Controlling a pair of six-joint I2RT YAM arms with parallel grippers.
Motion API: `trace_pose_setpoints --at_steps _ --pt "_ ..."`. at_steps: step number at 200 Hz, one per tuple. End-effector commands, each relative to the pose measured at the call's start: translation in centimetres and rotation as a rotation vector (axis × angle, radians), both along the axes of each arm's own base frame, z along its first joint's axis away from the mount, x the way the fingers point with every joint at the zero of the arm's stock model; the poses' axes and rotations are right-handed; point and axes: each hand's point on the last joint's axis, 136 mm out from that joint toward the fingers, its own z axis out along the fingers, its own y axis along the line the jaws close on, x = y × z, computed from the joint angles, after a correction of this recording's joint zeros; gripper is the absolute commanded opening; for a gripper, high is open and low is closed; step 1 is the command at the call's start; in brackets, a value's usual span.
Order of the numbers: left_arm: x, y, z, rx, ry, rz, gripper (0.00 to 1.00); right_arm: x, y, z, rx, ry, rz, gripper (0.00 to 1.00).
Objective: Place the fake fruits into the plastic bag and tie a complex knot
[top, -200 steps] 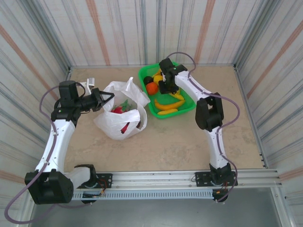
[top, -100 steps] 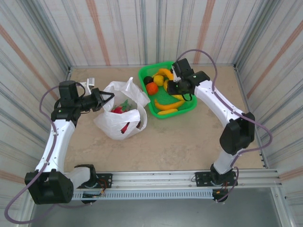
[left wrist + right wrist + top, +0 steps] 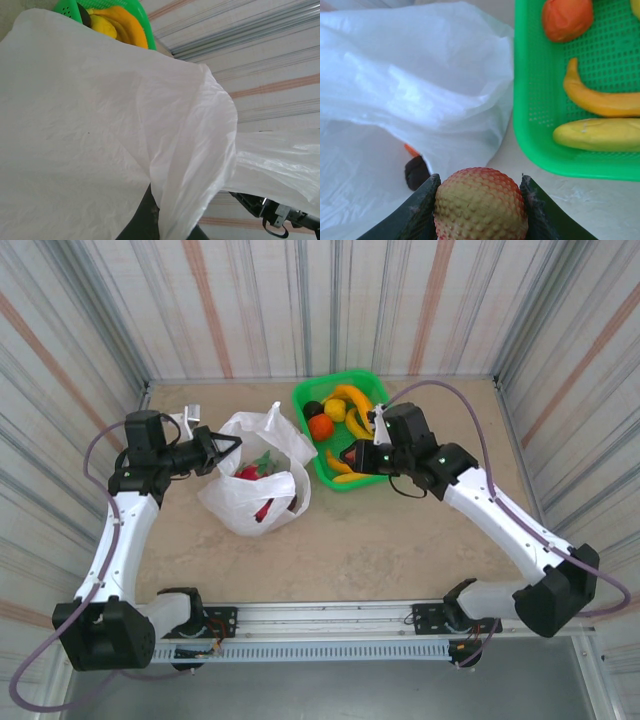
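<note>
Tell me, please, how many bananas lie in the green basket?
4: one banana at the basket's far end, a second in the middle, two by its near end; the right arm may hide others.

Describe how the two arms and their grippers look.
Left arm and right arm: white link shells, black joint housings, a greyish-purple cable looping alongside each. Left gripper and right gripper are black, each with two tapering fingers.

The plastic bag [image 3: 100, 125] fills most of the left wrist view and drapes over the left tool, so we cannot tell how its jaws stand. The bumpy fruit [image 3: 480, 205] runs off the bottom edge of the right wrist view, and the film half hides a dark piece [image 3: 416, 172].
</note>
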Motion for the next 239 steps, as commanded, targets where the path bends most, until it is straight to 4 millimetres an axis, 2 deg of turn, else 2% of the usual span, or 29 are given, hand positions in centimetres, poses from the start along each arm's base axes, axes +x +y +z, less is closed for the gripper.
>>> trace_pose_setpoints --at_steps 1,76,121,150,166,192,239 --pt "0.1 0.0 0.6 0.0 -0.018 -0.01 0.0 -0.9 1.5 0.6 0.081 0.01 0.003 0.34" --pt "0.0 -0.1 0.7 -0.006 -0.024 -0.012 0.0 -2.5 9.7 2.1 0.216 0.038 0.175 0.34" --pt "0.1 -0.1 0.6 -0.012 -0.022 -0.015 0.0 -2.7 13.7 4.2 0.276 0.018 0.26 0.34" --pt "0.0 -0.1 0.8 -0.014 -0.026 -0.016 0.0 -2.2 15.9 4.5 0.271 -0.005 0.297 0.34" --pt "0.0 -0.1 0.9 -0.011 -0.031 -0.014 0.0 -2.0 17.1 4.2 0.274 -0.007 0.314 0.35" --pt "0.0 -0.1 0.8 -0.012 -0.029 -0.015 0.0 -1.7 18.6 2.2 0.243 0.023 0.326 0.35" --pt "0.0 -0.1 1.0 -0.005 -0.039 -0.018 0.0 -1.5 19.0 -2.1 0.143 0.074 0.332 0.36"
